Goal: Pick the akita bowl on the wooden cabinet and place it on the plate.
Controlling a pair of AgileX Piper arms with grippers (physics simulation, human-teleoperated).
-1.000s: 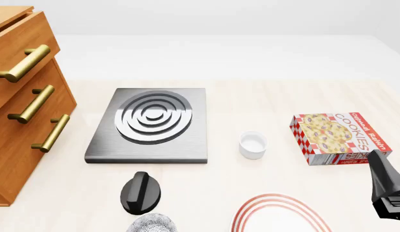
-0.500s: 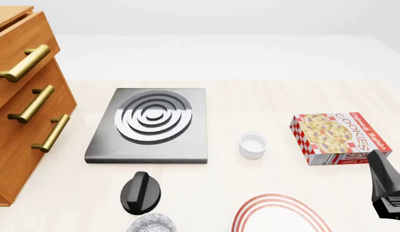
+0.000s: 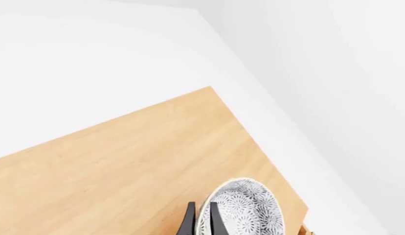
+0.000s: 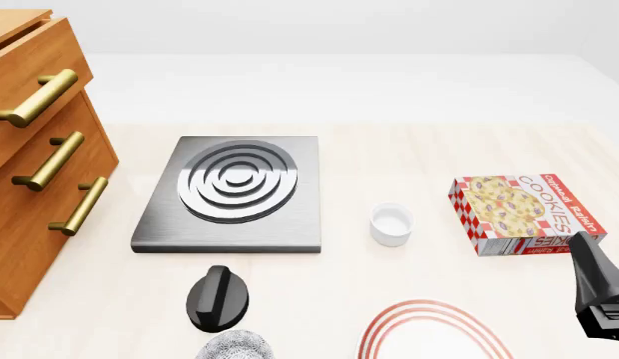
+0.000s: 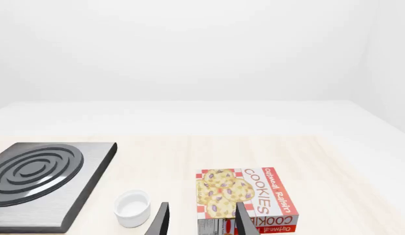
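**Left wrist view: fingers straddle the bowl's rim**

Left gripper [image 3: 201, 221] is nearly closed, one finger on each side of the akita bowl [image 3: 245, 211] rim, atop the wooden cabinet [image 3: 124, 166]. Right gripper [image 5: 201, 220] is spread, empty, with the cookie box [image 5: 245, 196] just ahead of it.

A grey square stove [image 4: 229, 194] with a ringed burner lies flat on the pale counter [image 4: 389, 142]. A small white ramekin [image 4: 390, 224] stands just beside it. A cookie box [image 4: 524, 213] lies flat, directly ahead of the right hand [image 5: 200, 223]. A black knob [image 4: 217, 299] sits near the stove's front edge.
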